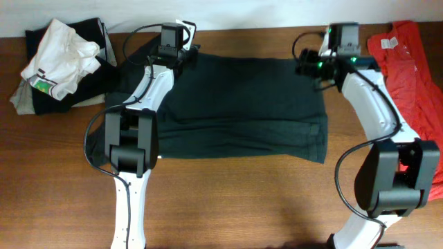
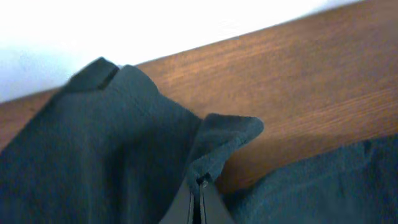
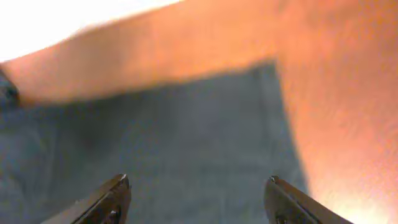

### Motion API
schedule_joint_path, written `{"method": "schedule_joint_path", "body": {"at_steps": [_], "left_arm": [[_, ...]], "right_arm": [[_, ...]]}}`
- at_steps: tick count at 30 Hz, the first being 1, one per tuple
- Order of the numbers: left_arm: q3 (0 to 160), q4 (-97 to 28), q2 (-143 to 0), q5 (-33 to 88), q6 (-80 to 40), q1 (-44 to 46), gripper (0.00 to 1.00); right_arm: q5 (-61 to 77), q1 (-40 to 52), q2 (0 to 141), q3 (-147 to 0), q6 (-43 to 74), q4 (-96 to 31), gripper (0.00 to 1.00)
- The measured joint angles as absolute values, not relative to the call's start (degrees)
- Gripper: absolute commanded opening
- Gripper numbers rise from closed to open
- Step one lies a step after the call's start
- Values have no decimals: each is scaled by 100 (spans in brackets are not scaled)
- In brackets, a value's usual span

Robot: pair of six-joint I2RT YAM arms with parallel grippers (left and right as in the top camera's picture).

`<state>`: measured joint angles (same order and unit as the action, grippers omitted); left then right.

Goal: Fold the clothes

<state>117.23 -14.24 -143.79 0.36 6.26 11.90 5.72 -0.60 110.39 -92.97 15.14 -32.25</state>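
A black T-shirt point(image 1: 239, 107) lies spread across the middle of the table, no lettering showing. My left gripper point(image 1: 173, 59) is at its far edge, left of the middle, shut on a fold of the black cloth point(image 2: 214, 143), which rises pinched between the fingertips point(image 2: 200, 183). My right gripper point(image 1: 309, 64) hovers over the shirt's far right corner; its fingers point(image 3: 196, 186) are wide open with only flat black cloth point(image 3: 186, 130) below them. A red-orange T-shirt point(image 1: 415, 76) lies at the right edge of the table.
A heap of clothes, white point(image 1: 59, 55) over black and grey, sits at the far left corner. The table's far edge point(image 2: 249, 43) runs just behind both grippers. Bare wood point(image 1: 242, 200) lies in front of the black shirt.
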Motion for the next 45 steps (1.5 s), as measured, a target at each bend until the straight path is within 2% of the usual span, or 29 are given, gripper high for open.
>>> {"method": "schedule_joint_path", "body": {"at_steps": [5,13,16,19,29,34,37,39,45], "left_arm": [[11736,-1669,-14379,34,624,1190,1],[11740,-2110,-14379,36,624,1190,1],[11740,-2215,-14379,36,626,1190,1],[11740,-2287,-14379,36,624,1190,1],[11740,-2329,-14379,36,626,1190,2],[11740,-2399,-14379,36,626,1190,2],[11740,-2434,-14379,36,624,1190,1],[11740,-2464,-14379,36,624,1190,1],[11738,-2786,-14285,38,622,1190,1]], "right_arm": [[21,-60,11231,-10193,899,-2989,73],[-259,-75,13279,-11008,735,-2871,71],[-475,-82,13408,-11080,703,-2814,71],[-655,-108,13570,-11177,683,-2676,64],[-690,-169,14025,-11177,696,-2469,58],[-709,-174,14199,-11194,749,-2364,35],[-711,-174,14215,-11198,762,-2307,13],[-731,-174,14217,-11198,757,-2309,5],[-1288,-172,14219,-11347,1214,-2849,4]]}}
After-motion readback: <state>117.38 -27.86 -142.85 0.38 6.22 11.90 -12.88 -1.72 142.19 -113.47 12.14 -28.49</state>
